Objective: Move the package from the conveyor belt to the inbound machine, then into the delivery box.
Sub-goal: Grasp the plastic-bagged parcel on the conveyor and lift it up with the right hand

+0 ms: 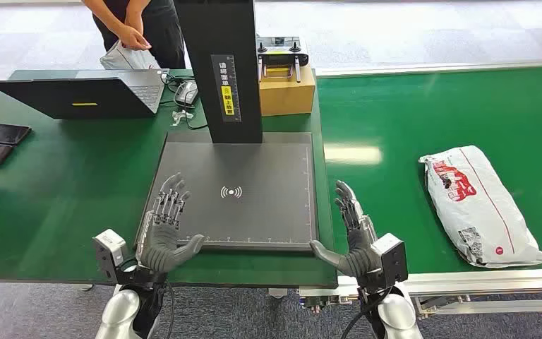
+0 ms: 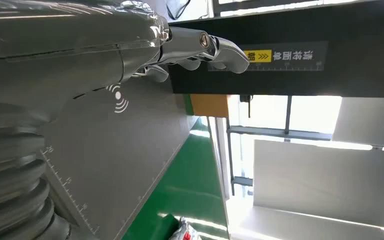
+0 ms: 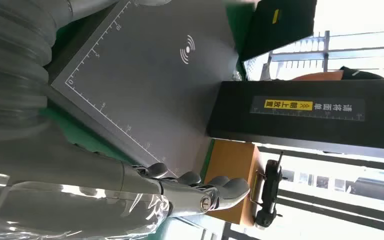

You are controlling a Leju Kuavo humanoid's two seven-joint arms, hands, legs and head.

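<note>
The package (image 1: pixel 481 206) lay on the green conveyor belt (image 1: pixel 395 127), well right of the inbound machine (image 1: pixel 240 191); a soft white poly bag, likely light, limp and slippery, best gripped across its middle; the left hand (image 1: pixel 168 233) and right hand (image 1: pixel 351 236) hovered spread wide, holding nothing; a laptop (image 1: pixel 85 95) sat on the green worktop (image 1: pixel 63 191); a person (image 1: pixel 137 32) stood behind.
</note>
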